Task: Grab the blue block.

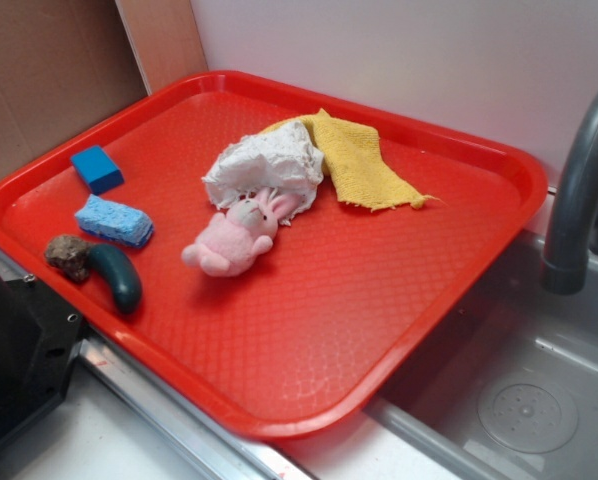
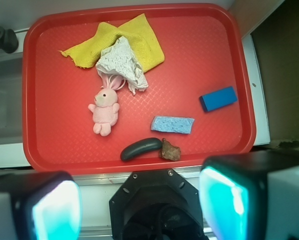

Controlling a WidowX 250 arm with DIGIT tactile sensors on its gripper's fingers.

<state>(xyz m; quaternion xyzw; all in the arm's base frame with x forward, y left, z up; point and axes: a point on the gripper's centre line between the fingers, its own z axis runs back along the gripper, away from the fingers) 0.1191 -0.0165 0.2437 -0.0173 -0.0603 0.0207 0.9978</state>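
Blue block (image 1: 97, 168), the only one of its kind, lies flat on the red tray (image 1: 309, 330) close to the rim at one side, with bare tray all around it and nothing touching it. Just beside it, but apart, lies one pale-blue sponge (image 1: 114, 221), and past that one dark green curved piece (image 1: 118, 276) touches one brown lump (image 1: 68, 255) near the tray's front edge. One pink bunny (image 1: 232, 239) lies near the middle, its ears against one crumpled white cloth (image 1: 264, 166), which overlaps one yellow cloth (image 1: 359, 160) toward the far rim. A wide stretch of tray lies bare (most of the side nearest the sink (image 1: 519, 400)). In the wrist view the gripper (image 2: 139, 202) hangs high over the tray's front edge, fingers (image 2: 224, 200) spread wide apart and holding nothing, well apart from the block.
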